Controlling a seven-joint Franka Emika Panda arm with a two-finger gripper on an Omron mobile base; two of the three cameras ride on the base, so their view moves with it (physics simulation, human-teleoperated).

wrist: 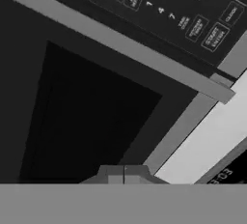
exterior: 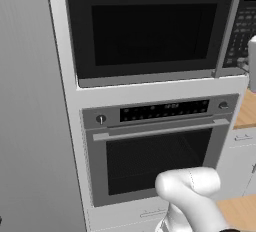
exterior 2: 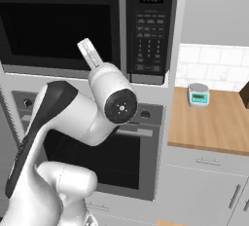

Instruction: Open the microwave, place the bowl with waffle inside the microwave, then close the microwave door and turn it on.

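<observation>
Your gripper [wrist: 124, 174] has its two finger tips pressed together with nothing between them. In the hand view they sit at the bottom edge, pointing at the dark glass window [wrist: 87, 117] of the microwave door [wrist: 43, 63]. Just beyond the tips, the long grey bar handle [wrist: 120, 42] runs slantwise across that view (the hand is rolled, so the bar looks tilted there), and past the bar you see the black keypad panel [wrist: 178, 6] with its rows of small buttons.

From the right base view, your arm [exterior 2: 73, 118] rises in front of the lower oven, with the white wrist reaching up toward the lower part of the microwave [exterior 2: 87, 25], close to the handle. Whether the tips touch the door I cannot tell from these pictures.

In the left base view the microwave's door sits flush with the housing, its handle standing upright along the right edge, with the keypad to its right. A bit of your white wrist [exterior: 251, 63] shows at the right edge of that view, beside the keypad's lower corner.

Below the microwave is the grey oven [exterior: 157, 148], with a horizontal handle, a dark display strip and a knob at each end of the strip.

To the right of the appliance column, you have a wooden counter [exterior 2: 214, 127] under a white tiled wall, and a small kitchen scale [exterior 2: 198, 94] stands on it near the wall.
</observation>
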